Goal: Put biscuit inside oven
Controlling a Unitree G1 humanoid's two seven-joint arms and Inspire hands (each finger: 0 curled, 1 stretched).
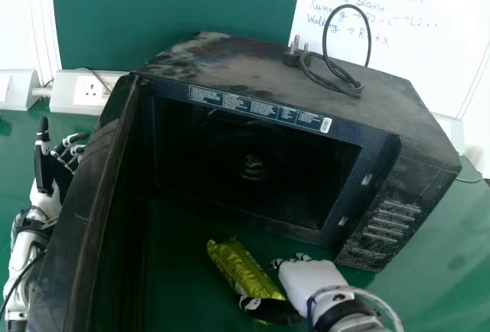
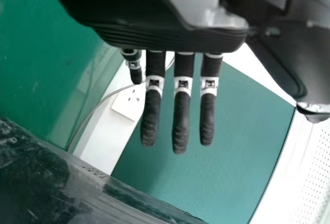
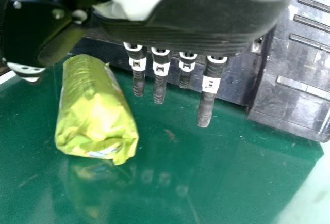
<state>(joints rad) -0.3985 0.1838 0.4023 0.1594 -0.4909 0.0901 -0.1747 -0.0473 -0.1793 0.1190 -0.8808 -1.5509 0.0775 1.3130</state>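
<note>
The green biscuit packet (image 1: 243, 271) lies on the table in front of the black oven (image 1: 375, 125), whose cavity is exposed. My right hand (image 1: 314, 280) is at the packet's right side, with its dark thumb over the near end. In the right wrist view the packet (image 3: 95, 110) lies between the thumb and the straight fingers of my right hand (image 3: 206, 102), which are not curled round it. My left hand (image 1: 53, 164) stays on the outer side of the oven door; in the left wrist view the fingers of my left hand (image 2: 181, 115) are straight.
The oven door (image 1: 96, 194) stands swung out on the left, between my left hand and the packet. A power cord with plug (image 1: 329, 79) rests on top of the oven. Wall sockets (image 1: 88, 91) are behind on the left, and a whiteboard (image 1: 398, 34) stands at the back.
</note>
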